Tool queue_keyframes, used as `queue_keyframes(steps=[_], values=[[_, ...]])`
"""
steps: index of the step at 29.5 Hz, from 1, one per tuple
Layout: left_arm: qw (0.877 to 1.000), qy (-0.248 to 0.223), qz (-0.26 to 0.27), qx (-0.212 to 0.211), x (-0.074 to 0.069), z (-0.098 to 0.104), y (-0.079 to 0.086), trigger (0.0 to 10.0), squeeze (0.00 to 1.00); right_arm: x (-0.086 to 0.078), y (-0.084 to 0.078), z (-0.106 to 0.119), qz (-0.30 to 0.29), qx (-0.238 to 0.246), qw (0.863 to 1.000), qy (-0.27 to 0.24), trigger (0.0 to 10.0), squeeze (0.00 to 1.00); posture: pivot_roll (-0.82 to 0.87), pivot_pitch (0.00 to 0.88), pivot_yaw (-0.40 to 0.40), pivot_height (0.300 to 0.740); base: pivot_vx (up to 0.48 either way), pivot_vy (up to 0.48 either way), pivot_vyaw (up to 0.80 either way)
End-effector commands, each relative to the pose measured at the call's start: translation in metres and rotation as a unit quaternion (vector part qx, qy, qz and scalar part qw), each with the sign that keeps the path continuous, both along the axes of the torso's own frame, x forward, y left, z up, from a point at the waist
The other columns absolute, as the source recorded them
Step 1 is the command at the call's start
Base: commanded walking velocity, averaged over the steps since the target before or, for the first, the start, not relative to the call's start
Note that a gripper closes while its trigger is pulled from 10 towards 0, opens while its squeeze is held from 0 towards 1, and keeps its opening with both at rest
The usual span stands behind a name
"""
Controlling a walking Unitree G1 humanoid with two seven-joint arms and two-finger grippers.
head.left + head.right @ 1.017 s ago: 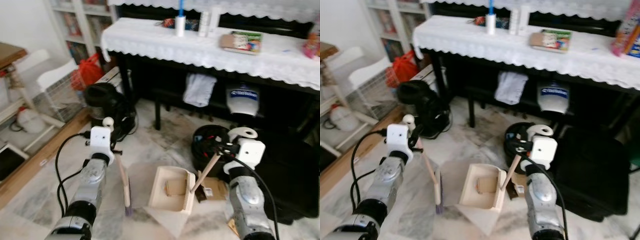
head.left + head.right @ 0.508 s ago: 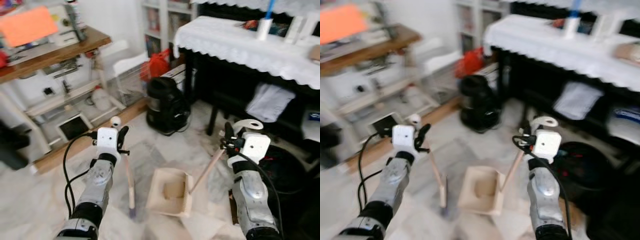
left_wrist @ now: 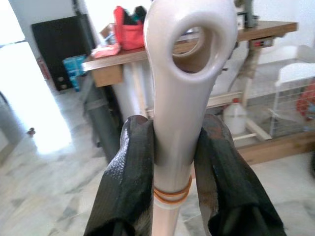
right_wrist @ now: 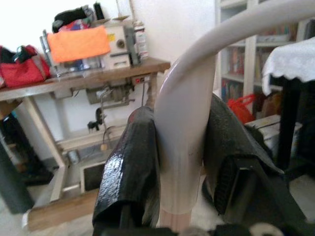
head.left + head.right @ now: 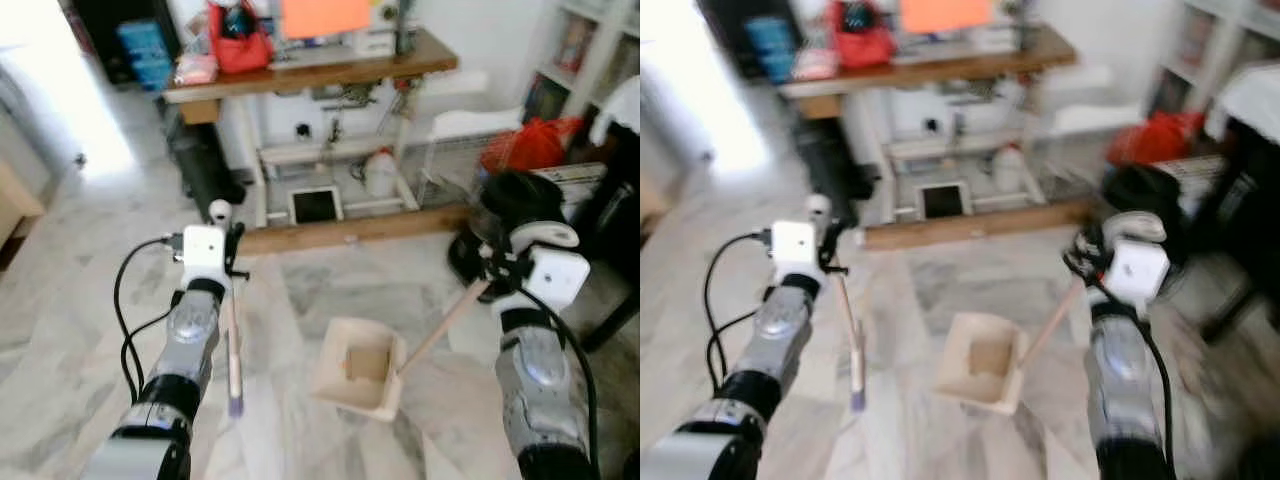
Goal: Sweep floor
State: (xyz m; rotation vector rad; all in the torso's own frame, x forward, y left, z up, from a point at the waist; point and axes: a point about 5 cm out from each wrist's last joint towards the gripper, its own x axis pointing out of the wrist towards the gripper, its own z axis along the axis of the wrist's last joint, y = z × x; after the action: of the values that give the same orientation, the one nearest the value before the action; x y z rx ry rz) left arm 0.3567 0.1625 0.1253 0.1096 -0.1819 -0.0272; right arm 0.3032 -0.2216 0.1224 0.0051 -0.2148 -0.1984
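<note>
My left gripper [image 5: 231, 264] is shut on the broom [image 5: 233, 340], a thin pale stick with a white loop on top; its bristle end hangs just over the marble floor. Black fingers [image 3: 129, 177] clamp the cream handle [image 3: 184, 73] from both sides in the left wrist view. My right gripper [image 5: 496, 270] is shut on the dustpan's slanted wooden handle [image 5: 440, 325]. The cream dustpan [image 5: 358, 366] sits low between my arms with a brown scrap in it. The right wrist view has the curved white handle [image 4: 184, 128] pinched between two fingers [image 4: 134, 162].
A wooden workbench [image 5: 310, 70] with an orange cloth and a red bag stands ahead. A dark bin [image 5: 205, 165] stands beneath it, with a white jug [image 5: 380, 172] nearby. A black appliance [image 5: 505, 200], a red bag [image 5: 530, 148] and a wire rack [image 5: 455, 150] stand on the right.
The camera has swung left: the white-clothed table has mostly left the picture and the workbench has come in. Both grippers keep their hold on the broom and the dustpan.
</note>
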Motion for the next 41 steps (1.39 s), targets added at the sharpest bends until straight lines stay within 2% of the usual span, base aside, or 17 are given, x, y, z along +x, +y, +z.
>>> queue_keyframes(steps=[1, 4, 8, 16, 20, 27, 34, 41], values=[[1.000, -0.016, -0.003, 0.002, -0.003, 0.002, 0.002, 10.0, 0.00, 0.002, 0.007, 0.016, 0.007, -0.004, 0.999, -0.032, 10.0, 0.00, -0.18, 0.000, 0.079, 0.740, 0.000, 0.000, 0.80], [1.000, -0.008, -0.018, 0.006, -0.006, -0.006, -0.010, 10.0, 0.00, 0.000, 0.008, 0.015, 0.010, -0.007, 0.999, -0.030, 10.0, 0.00, -0.18, 0.000, 0.070, 0.740, 0.000, 0.000, 0.80], [1.000, -0.015, -0.026, 0.000, -0.007, -0.004, -0.018, 10.0, 0.00, -0.002, 0.004, 0.014, 0.009, -0.007, 1.000, -0.028, 10.0, 0.00, -0.16, 0.000, 0.069, 0.740, 0.000, 0.000, 0.80], [1.000, -0.014, -0.020, 0.003, -0.007, -0.004, -0.014, 10.0, 0.00, 0.006, 0.003, 0.019, 0.010, -0.008, 0.999, -0.030, 10.0, 0.00, -0.14, 0.000, 0.048, 0.740, 0.000, 0.000, 0.80], [1.000, -0.017, -0.010, -0.001, -0.005, -0.003, -0.014, 10.0, 0.00, 0.011, 0.002, 0.023, 0.016, -0.015, 0.999, -0.028, 10.0, 0.00, -0.14, 0.000, 0.004, 0.740, 0.000, 0.000, 0.80], [1.000, -0.016, 0.002, -0.009, -0.007, -0.007, -0.014, 10.0, 0.00, 0.013, 0.008, 0.024, 0.033, -0.016, 0.999, -0.024, 10.0, 0.00, -0.13, 0.000, -0.023, 0.740, 0.000, 0.000, 0.80], [1.000, -0.012, -0.001, -0.012, -0.010, -0.012, -0.018, 10.0, 0.00, 0.009, 0.014, 0.019, 0.040, -0.014, 0.999, -0.020, 10.0, 0.00, -0.15, 0.000, -0.005, 0.740, 0.000, 0.000, 0.80], [0.999, -0.016, -0.029, 0.002, -0.013, -0.011, -0.027, 10.0, 0.00, 0.004, 0.012, 0.015, 0.026, -0.007, 0.999, -0.019, 10.0, 0.00, -0.14, 0.000, 0.020, 0.740, 0.000, 0.000, 0.80]])
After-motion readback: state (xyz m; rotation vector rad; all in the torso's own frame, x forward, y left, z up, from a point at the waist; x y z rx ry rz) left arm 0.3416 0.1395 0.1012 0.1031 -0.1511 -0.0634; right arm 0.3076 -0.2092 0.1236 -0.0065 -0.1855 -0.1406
